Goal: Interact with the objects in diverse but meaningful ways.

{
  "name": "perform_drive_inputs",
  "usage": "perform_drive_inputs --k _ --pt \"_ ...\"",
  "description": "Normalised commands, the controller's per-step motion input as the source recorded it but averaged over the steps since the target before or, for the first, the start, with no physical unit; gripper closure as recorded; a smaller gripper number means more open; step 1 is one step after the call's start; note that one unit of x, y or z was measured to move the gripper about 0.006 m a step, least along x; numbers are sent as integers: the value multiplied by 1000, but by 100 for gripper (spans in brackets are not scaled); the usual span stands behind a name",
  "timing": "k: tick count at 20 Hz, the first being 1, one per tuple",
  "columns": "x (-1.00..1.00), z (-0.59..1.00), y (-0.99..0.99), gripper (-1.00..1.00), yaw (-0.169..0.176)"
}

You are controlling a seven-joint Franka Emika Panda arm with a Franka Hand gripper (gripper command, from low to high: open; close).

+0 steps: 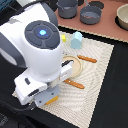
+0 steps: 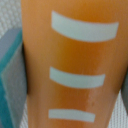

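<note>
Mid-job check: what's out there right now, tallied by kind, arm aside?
Grey round pots: 2
Orange-brown toy sticks: 2
Light blue gabled carton: 1
Yellow rectangular block: 1
Orange scored bread loaf: 1
Beige bowl: 1
Beige plate: 1
Total I can make out: 9

My arm (image 1: 37, 47) is mostly glossy white, built of rounded, bulging shells. On the big joint facing the exterior camera sits a dark grey circular cap (image 1: 41, 33), with a small light glowing blue at its middle. Dark grey bands show where one white shell meets the next, one curving along the side toward the exterior view's left. Below the joint my wrist narrows into a boxier white block (image 1: 31, 86) with dark seams and recesses. In the wrist view, a flat grey and teal part (image 2: 11, 75) lies along one edge, blurred.
</note>
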Motion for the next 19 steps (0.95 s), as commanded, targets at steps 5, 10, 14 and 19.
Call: perform_drive_inputs --k 5,10,14,19 --pt "3 1000 71 -100 0" --pt "0 1000 45 -100 3" --pt "-20 848 207 -100 0" --pt "-13 283 330 -100 36"
